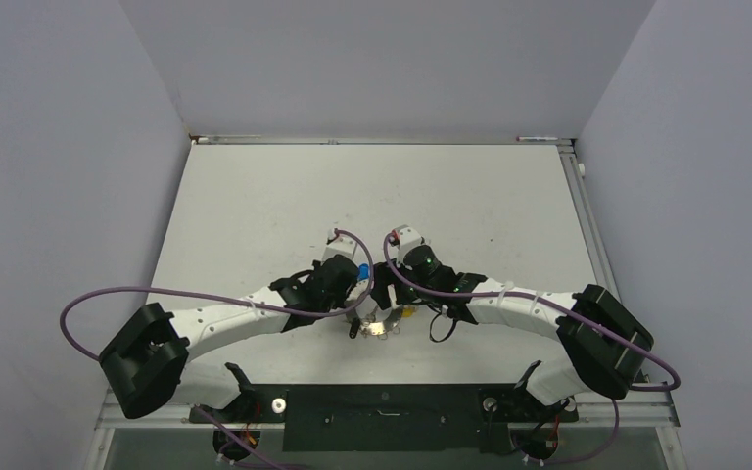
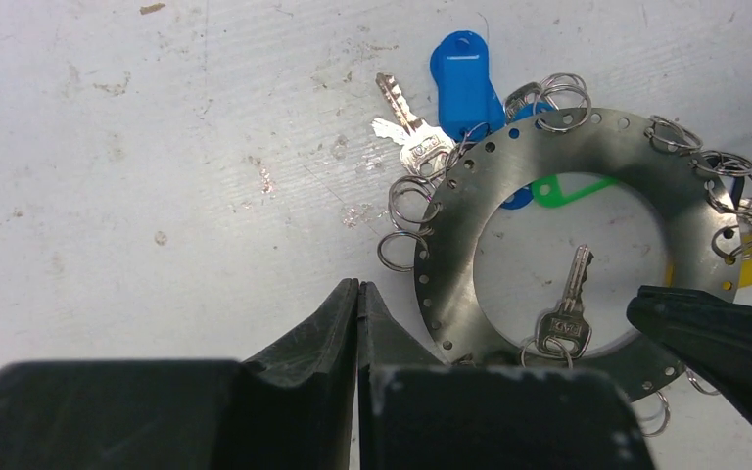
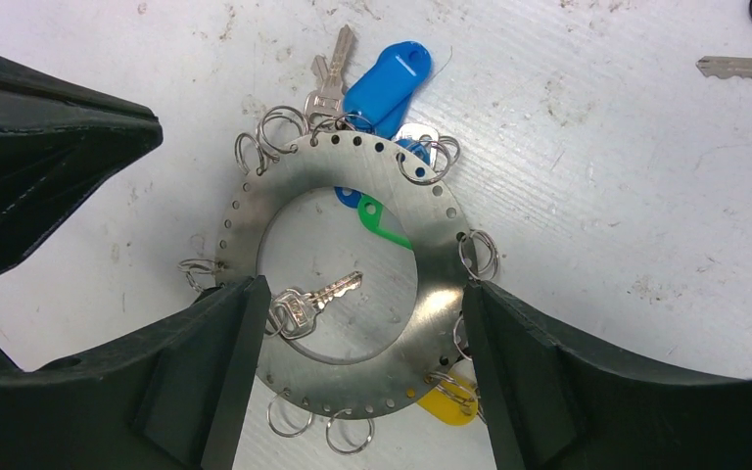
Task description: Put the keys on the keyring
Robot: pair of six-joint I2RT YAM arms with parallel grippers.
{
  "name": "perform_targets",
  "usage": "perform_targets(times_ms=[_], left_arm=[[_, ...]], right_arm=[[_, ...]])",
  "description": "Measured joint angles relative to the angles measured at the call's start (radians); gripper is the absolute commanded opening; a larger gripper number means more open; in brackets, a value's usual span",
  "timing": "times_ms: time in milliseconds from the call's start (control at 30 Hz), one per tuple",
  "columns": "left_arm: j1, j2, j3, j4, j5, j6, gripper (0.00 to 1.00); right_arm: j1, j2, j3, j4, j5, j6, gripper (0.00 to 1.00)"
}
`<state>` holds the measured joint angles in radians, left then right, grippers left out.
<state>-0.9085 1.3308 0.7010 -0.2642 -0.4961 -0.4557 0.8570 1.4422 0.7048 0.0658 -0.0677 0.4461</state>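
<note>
Several keys (image 3: 328,292) hang on your keyring (image 3: 439,225); one loose key (image 3: 744,67) lies upper right; left claw (image 2: 357,286) shut, right claw (image 3: 357,294) wide.

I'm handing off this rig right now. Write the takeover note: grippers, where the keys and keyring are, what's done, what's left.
Left gripper: shut, empty, tips just beside the keyring rim.
Right gripper: open, fingers straddling the keyring; contact unclear.
Keyring: lying flat on the table, between both arms.
Done: blue tag, green tag and yellow tag sit at the rim, apparently on wire loops; one silver key on its loop lies in the central hole.
Left: a loose key lies apart on the table, not yet on.
</note>
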Motion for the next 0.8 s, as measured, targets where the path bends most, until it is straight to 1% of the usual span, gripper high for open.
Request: perform_targets(times_ms=[133,233,400,533,600,667,733,800], left_arm=[[0.0,-0.011,0.008,-0.026,-0.013,0.001,0.0],[0.0,-0.024,0.033,-0.092,-0.015,0.001,0.0],[0.0,-0.108,0.154,-0.261,-0.014,0.024,0.13],[0.012,-0.232,0.232,-0.354,-0.056,0.065,0.24],[0.045,-0.309,0.224,-0.373,-0.075,0.092,0.3],[0.097,-0.38,0.194,-0.376,-0.078,0.109,0.31],[0.134,-0.42,0.163,-0.384,-0.079,0.119,0.32],[0.145,-0.435,0.141,-0.387,-0.075,0.126,0.34]], right_arm=[[0.0,0.0,0.0,0.01,-0.015,-0.017,0.75],[0.0,0.0,0.006,0.013,-0.041,-0.037,0.75],[0.01,0.049,0.111,-0.004,-0.099,-0.075,0.72],[0.015,0.134,0.22,-0.002,-0.167,-0.091,0.67],[0.017,0.188,0.265,-0.001,-0.207,-0.093,0.66],[0.021,0.254,0.312,-0.015,-0.248,-0.095,0.65],[0.025,0.317,0.355,-0.034,-0.283,-0.095,0.64],[0.032,0.367,0.386,-0.057,-0.31,-0.095,0.63]])
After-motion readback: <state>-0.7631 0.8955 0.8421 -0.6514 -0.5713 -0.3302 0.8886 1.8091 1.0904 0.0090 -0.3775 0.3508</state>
